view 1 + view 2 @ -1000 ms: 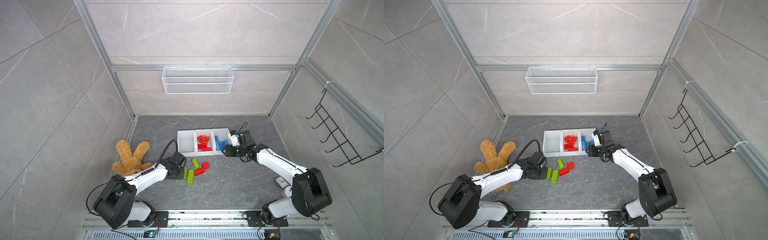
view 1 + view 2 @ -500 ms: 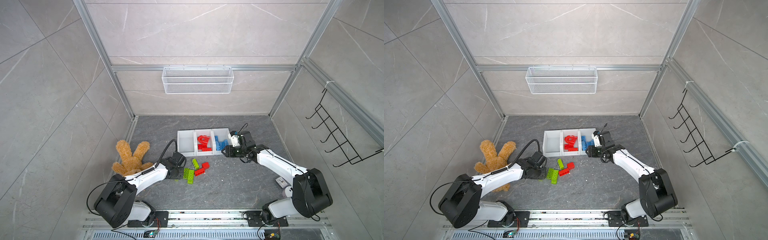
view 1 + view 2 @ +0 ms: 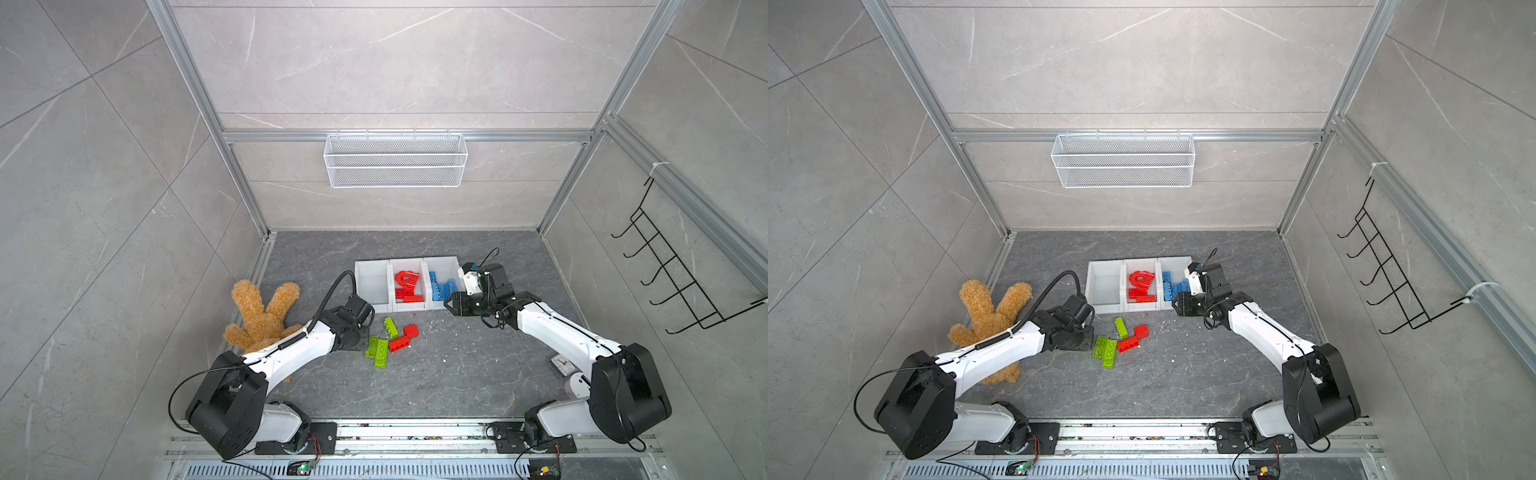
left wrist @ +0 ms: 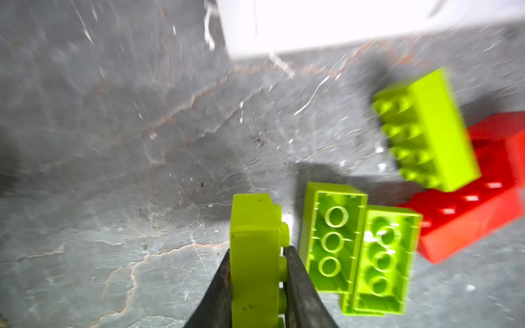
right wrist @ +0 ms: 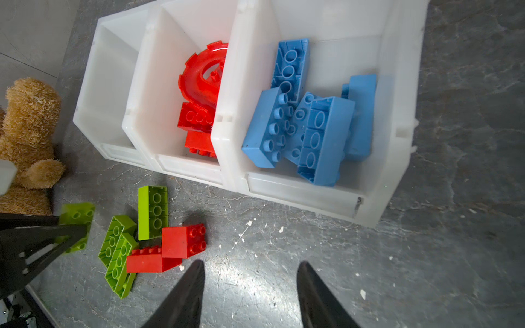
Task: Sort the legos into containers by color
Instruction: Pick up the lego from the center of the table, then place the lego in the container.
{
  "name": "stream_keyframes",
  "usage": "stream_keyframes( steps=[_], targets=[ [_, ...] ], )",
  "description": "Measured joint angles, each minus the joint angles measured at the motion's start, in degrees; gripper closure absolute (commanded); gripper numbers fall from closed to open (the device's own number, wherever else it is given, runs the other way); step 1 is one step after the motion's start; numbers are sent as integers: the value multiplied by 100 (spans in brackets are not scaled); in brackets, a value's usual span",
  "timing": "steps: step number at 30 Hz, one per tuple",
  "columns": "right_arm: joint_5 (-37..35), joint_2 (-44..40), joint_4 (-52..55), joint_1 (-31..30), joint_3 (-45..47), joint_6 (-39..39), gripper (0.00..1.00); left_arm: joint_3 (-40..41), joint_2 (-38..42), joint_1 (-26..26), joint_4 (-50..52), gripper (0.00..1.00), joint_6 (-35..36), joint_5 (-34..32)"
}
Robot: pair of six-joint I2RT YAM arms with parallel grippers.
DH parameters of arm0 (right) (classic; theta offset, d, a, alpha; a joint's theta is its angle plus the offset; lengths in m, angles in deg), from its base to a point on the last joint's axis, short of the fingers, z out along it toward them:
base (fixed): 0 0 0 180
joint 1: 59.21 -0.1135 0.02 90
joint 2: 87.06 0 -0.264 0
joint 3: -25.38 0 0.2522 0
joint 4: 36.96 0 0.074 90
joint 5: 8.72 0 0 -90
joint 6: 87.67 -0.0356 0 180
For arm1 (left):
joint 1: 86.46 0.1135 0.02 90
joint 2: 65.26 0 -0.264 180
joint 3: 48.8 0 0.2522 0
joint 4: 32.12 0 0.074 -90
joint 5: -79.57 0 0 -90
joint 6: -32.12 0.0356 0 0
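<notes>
Green legos (image 5: 153, 211) — 4; containers (image 5: 298, 193) — 3.

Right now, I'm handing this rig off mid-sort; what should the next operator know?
Left gripper shut on a green lego, next to the loose ones.
Right gripper open, empty, before the blue-filled bin.
Done: blue legos binned; red arch and red bricks in the middle bin.
Left: the held green, three loose green legos for the empty bin, two loose red legos for the middle bin.
</notes>
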Motion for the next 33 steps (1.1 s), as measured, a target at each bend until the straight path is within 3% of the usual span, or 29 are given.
stream_keyframes(
  steps=[6, 11, 19, 21, 25, 27, 33],
  targets=[
    [22, -157, -68, 0, 195, -44, 46, -979, -116, 50, 146, 77, 402, -199],
    [142, -339, -227, 0, 450, -153, 46, -1845, -957, 332, -55, 77, 813, -166],
    [260, -686, -275, 0, 765, -195, 46, -2455, -2164, 588, -219, 77, 1202, 92],
    [273, -767, -273, 0, 778, -195, 46, -2511, -2315, 592, -273, 71, 1241, 125],
    [282, -881, -273, 0, 793, -195, 46, -2658, -2509, 590, -310, 42, 1298, 216],
    [297, -901, -273, 0, 807, -195, 46, -2730, -2557, 590, -334, 33, 1300, 232],
    [302, -968, -269, 0, 828, -192, 46, -2745, -2463, 590, -343, 30, 1270, 190]
  ],
)
